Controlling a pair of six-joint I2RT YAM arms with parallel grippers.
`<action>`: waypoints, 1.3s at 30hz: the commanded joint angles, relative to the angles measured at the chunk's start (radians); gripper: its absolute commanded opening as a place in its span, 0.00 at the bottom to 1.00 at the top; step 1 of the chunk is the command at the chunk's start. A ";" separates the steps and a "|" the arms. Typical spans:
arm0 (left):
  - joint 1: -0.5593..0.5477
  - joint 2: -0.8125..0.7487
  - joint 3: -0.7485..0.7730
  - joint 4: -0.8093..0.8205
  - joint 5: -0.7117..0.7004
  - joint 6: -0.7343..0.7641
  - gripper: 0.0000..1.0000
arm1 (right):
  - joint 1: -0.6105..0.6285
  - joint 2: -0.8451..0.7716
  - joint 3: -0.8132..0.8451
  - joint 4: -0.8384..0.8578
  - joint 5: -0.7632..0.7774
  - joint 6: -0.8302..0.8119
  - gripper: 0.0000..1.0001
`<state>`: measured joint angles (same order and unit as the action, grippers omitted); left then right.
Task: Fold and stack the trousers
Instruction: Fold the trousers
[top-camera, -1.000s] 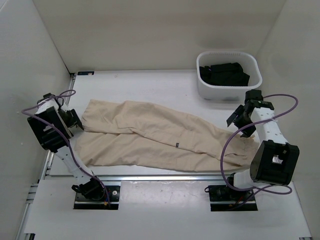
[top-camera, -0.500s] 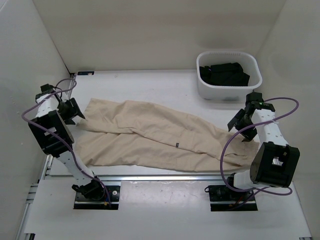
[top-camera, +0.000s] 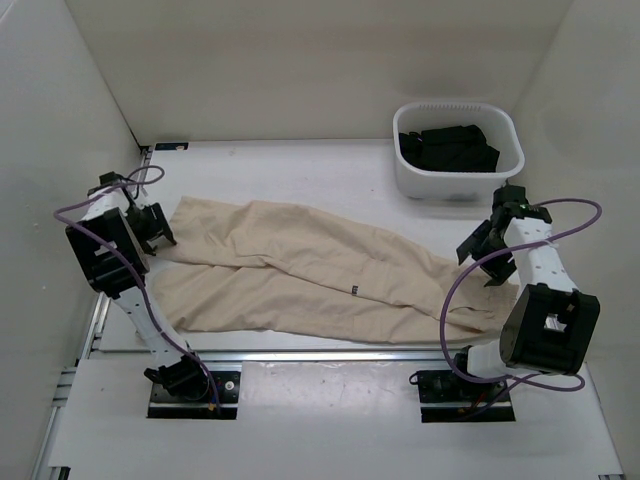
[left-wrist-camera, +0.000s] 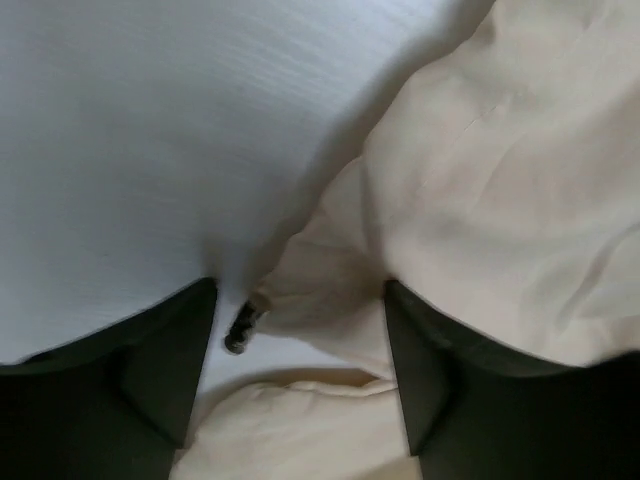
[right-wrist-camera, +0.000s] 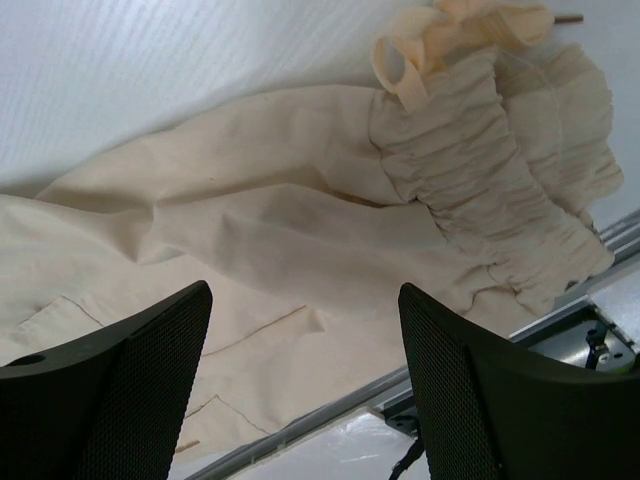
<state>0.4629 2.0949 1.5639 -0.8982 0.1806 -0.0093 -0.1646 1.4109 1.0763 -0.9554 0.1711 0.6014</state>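
Note:
The beige trousers lie spread across the table, legs to the left, gathered waistband to the right, a small dark tag near the middle. My left gripper is open low over the leg cuffs at the far left, its fingers straddling the cloth edge. My right gripper is open and empty above the waistband at the right end.
A white basket holding black garments stands at the back right. A metal rail runs along the table's near edge under the trousers. White walls close in on the left and right.
My left gripper has swung toward the leg cuffs. My right gripper has shifted slightly over the waistband. The trousers have not moved.

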 joint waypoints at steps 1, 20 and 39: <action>-0.035 0.008 -0.027 0.022 -0.004 0.009 0.70 | -0.013 0.000 0.031 -0.091 0.011 0.090 0.80; -0.035 -0.059 0.004 0.001 -0.023 0.009 0.14 | -0.013 -0.207 -0.328 0.107 0.151 0.439 0.63; -0.035 -0.165 0.094 -0.056 -0.194 0.009 0.14 | -0.041 -0.141 -0.161 0.060 0.309 0.373 0.00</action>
<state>0.4259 2.0163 1.5723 -0.9405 0.0650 -0.0040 -0.1825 1.3079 0.7979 -0.8616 0.4099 1.0042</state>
